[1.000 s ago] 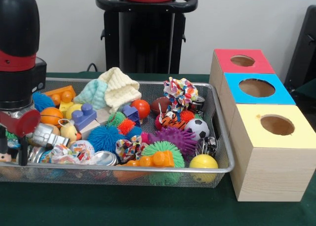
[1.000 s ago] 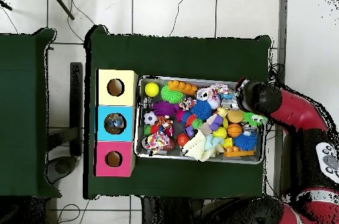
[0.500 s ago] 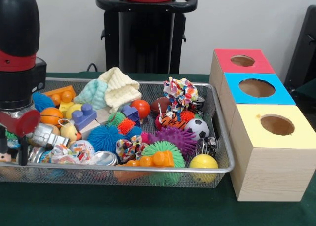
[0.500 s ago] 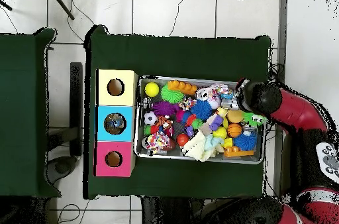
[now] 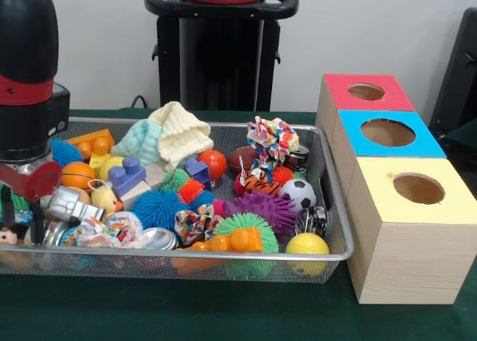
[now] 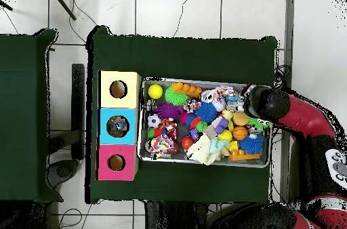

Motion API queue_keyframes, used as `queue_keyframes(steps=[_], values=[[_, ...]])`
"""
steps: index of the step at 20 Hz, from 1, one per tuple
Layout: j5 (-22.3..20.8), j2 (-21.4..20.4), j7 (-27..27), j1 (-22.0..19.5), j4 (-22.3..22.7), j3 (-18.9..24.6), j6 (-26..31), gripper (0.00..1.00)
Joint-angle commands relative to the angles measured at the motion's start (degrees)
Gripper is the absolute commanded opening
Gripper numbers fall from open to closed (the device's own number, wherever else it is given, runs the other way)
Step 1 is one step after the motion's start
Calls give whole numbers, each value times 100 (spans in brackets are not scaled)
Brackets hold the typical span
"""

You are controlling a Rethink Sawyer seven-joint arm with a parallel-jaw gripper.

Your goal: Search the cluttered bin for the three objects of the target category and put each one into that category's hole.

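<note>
Bin (image 5: 328,179) is jammed rim to rim, hardly any gap between toys; the three boxes sit just right of it in the front view, red (image 5: 358,95) farthest, blue (image 5: 387,136) in the middle, yellow (image 5: 414,207) nearest; green table is bare in front; gripper (image 5: 21,225) hangs over the bin's left end with its tips among the toys by a silver can (image 5: 71,205); can't tell whether the fingers are spread or pinching; which toys are targets, can't tell either.

Arm (image 5: 28,65): cut off by the left and top edges.
Fingers (image 5: 35,220): lower ends hidden among toys in the bin (image 5: 332,207); spacing unreadable.
Toy beside fingers (image 5: 7,235): cut off, too small to identify.
</note>
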Motion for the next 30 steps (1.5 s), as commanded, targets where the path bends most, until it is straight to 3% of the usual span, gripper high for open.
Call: queue_keyframes(steps=[1,7,15,30], values=[[-568,327,-543,-234,1282,324,32,100],[-616,311,24,-63,1762,71,-346,100],[-533,405,374,87,2155,-119,-867,100],[117,267,729,317,2732,-175,-504,100]])
